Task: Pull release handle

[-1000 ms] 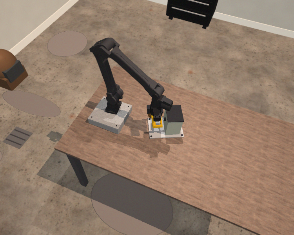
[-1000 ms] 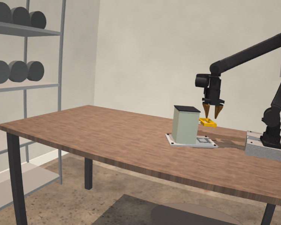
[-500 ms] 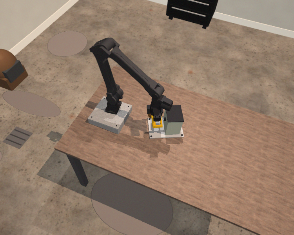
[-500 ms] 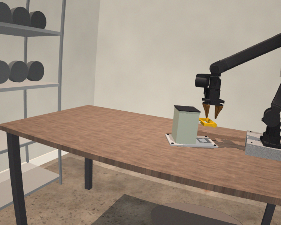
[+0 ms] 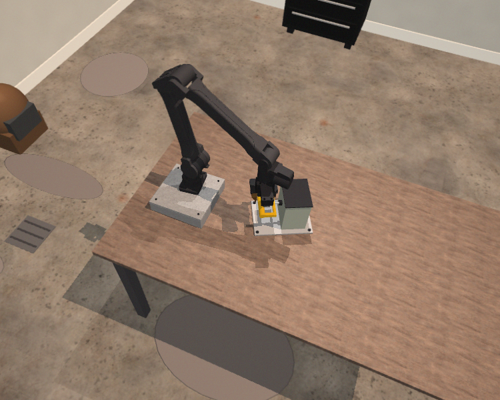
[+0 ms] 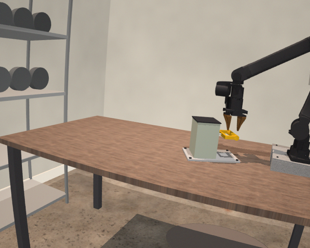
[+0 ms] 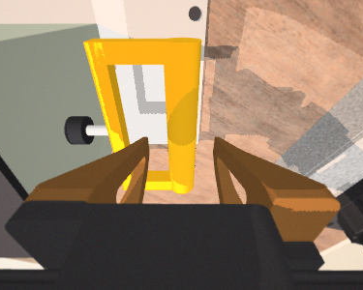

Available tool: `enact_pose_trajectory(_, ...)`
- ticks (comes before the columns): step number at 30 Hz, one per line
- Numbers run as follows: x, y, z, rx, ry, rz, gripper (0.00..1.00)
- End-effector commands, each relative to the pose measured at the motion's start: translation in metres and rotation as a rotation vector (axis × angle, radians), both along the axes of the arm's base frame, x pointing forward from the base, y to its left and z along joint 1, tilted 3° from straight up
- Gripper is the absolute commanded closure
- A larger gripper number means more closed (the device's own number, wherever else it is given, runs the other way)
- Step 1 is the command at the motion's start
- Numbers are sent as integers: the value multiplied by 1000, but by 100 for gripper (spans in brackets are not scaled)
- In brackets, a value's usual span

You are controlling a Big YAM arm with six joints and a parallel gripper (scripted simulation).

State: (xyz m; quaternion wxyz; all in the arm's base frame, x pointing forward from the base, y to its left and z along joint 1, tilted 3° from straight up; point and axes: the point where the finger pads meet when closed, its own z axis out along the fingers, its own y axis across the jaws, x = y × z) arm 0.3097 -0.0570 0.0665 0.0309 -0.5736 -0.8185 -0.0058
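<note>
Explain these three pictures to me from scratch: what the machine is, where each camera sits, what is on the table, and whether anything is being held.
The machine is a single black jointed arm bolted to a grey base block on a wooden table. At its end is a tool with two brown fingers that pinch.

One picture looks down from above, one looks from the side across the table, and one comes from a camera on the wrist, looking along the fingers.

On the table stands a pale green box with a black top, on a light plate. A yellow release handle, shaped like a loop, sticks out from the box on a thin rod.

Nothing is held. The fingers stand partly open, one on each side of the handle's thick bar, just above it.
</note>
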Motion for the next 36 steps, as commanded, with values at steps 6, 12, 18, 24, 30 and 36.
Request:
enact_pose_trajectory(6,22,-6,16,-5,-38,-14,52)
enact_pose_trajectory(12,22,-6,13,-5,-38,-14,52)
enact_pose_trajectory(18,22,-6,9,-5,-38,-14,52)
enact_pose_trajectory(24,22,-6,5,-5,-38,-14,52)
enact_pose_trajectory(30,22,-6,0,-5,-38,-14,52)
enact_pose_trajectory(36,22,-6,-5,-5,-38,-14,52)
